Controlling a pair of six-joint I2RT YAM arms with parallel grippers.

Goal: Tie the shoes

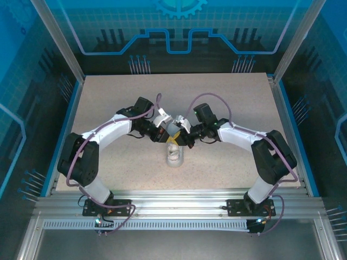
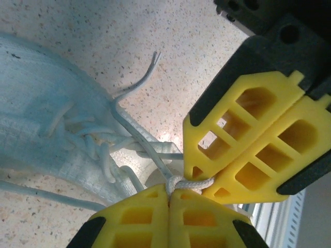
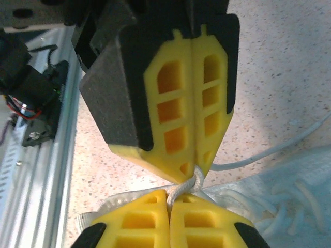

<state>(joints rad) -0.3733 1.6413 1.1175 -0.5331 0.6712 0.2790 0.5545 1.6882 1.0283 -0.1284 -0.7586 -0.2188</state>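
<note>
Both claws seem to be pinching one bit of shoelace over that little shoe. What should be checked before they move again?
1. Left gripper shut on the lace: ok.
2. Right gripper shut on the lace: ok.
3. Room between the two grippers: not ok, their tips almost touch.
4. Shoe lying on the table: ok.
5. Loose lace end out of the fingers' way: ok, it lies on the table off to the side.
6. Knot properly formed: cannot tell, since the fingers cover most of it.
</note>
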